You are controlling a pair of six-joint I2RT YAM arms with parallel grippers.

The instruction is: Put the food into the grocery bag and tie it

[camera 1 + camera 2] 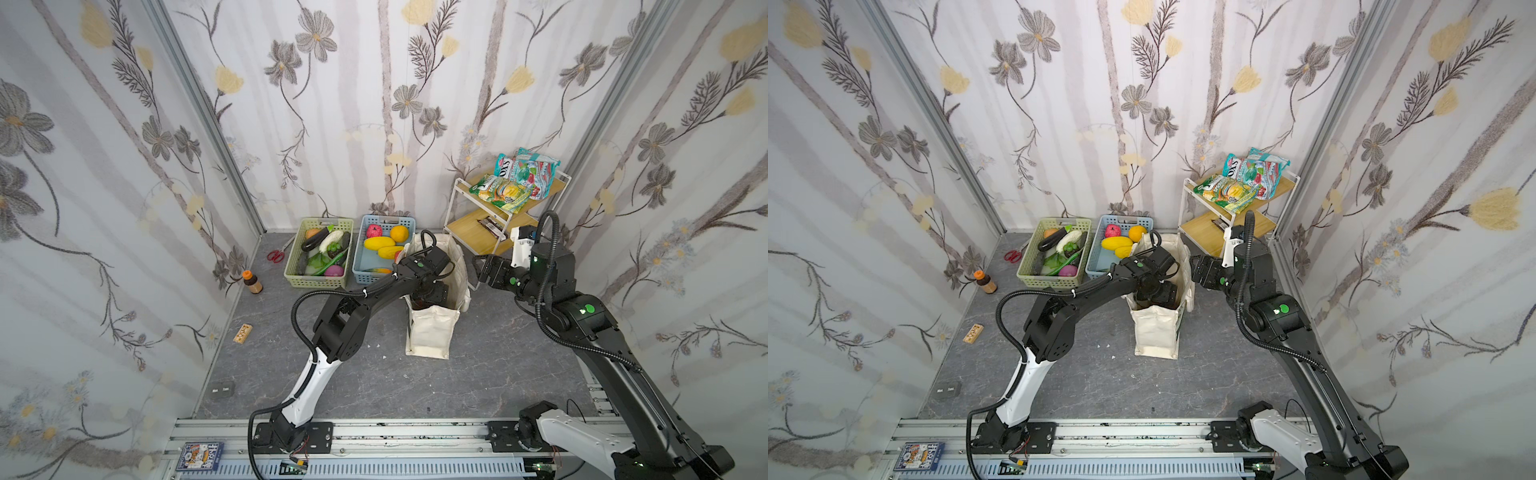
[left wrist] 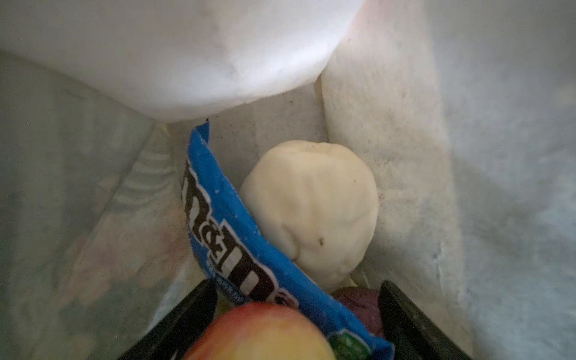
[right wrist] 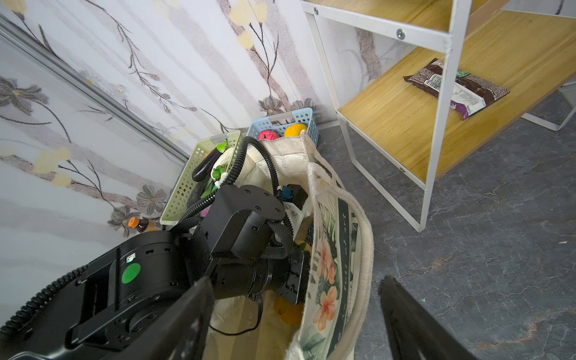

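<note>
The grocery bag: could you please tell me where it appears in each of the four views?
In a top view: grocery bag stands mid-floor, near the centre.
In a top view: grocery bag at the same mid-floor spot.
Left wrist view: grocery bag seen from inside, cream walls filling the frame.
Right wrist view: grocery bag at lower centre, flowered side showing.
Shared landmark: blue basket beside it; absent from the left wrist view.

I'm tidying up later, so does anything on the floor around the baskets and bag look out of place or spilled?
Nothing is spilled and the grocery bag stands upright. Three strays lie toward the left wall: red scissors beside the green basket, a small orange-capped bottle and a wooden block.
</note>
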